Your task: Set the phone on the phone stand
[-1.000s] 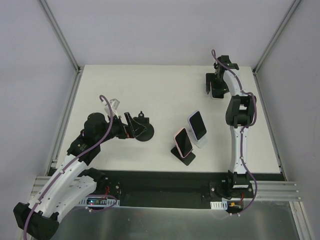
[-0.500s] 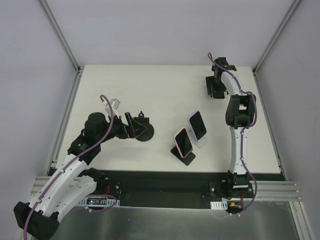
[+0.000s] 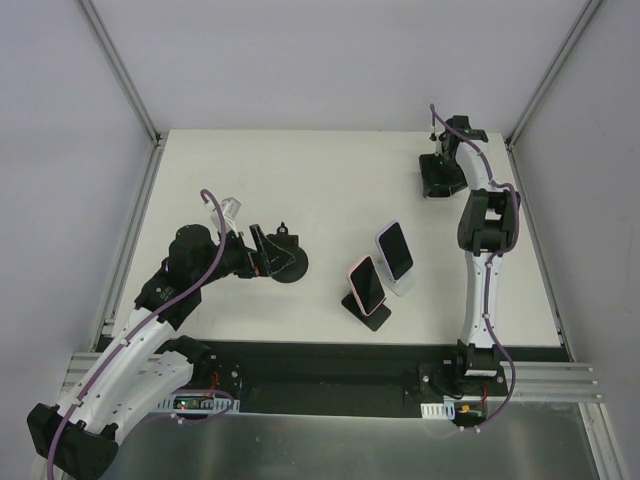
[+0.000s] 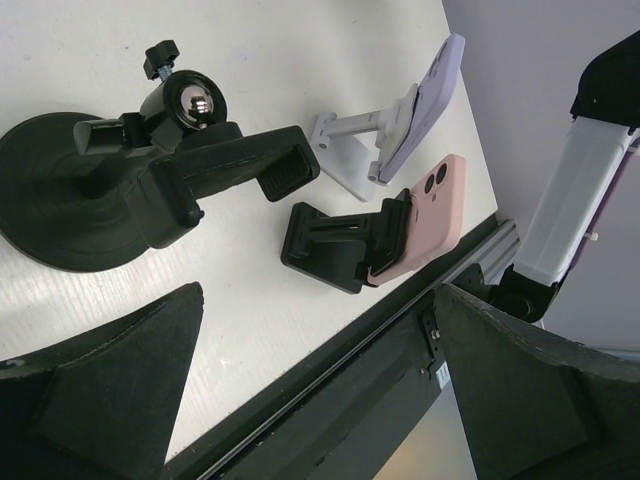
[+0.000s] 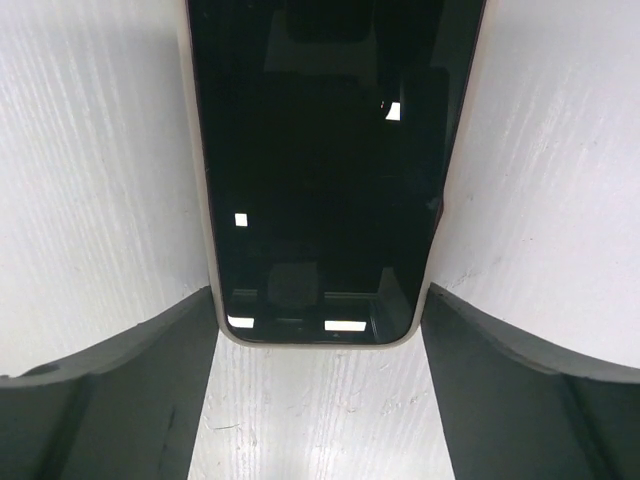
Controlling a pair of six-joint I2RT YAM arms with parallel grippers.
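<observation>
Phone point(image 5: 325, 150), right end effector point(image 5: 318, 292) open around it

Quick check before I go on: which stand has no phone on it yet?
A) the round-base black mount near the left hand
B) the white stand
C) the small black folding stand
A: the round-base black mount shows bare clamp arms, while the lilac phone leans on the white stand and the pink phone sits on the black folding stand.

White table point(image 3: 250, 180), pale grey walls point(image 3: 330, 60)
</observation>
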